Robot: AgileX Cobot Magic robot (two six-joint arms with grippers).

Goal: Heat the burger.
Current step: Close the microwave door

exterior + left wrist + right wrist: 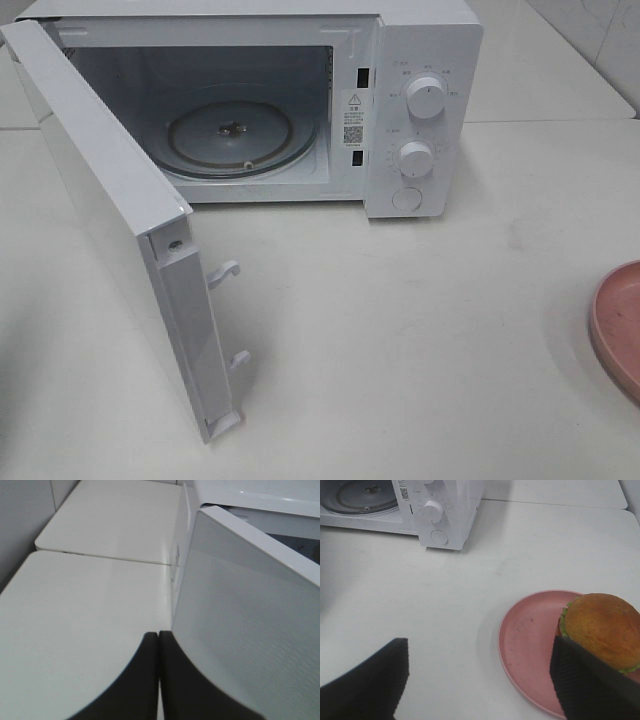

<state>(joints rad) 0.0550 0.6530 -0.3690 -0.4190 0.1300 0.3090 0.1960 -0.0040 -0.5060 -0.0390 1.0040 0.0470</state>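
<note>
Door open, burger waiting

Our right gripper [475,680] is wide; we grab the soft burger [602,630] gently by its sides.

White microwave [420,110] (door [110,215] open) and pink plate [620,325] on white table [400,340].

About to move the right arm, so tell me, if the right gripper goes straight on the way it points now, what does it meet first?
Probably the pink plate and the bare table beside it: the open right gripper points down there. The burger lies by one jaw; depth unclear.
</note>
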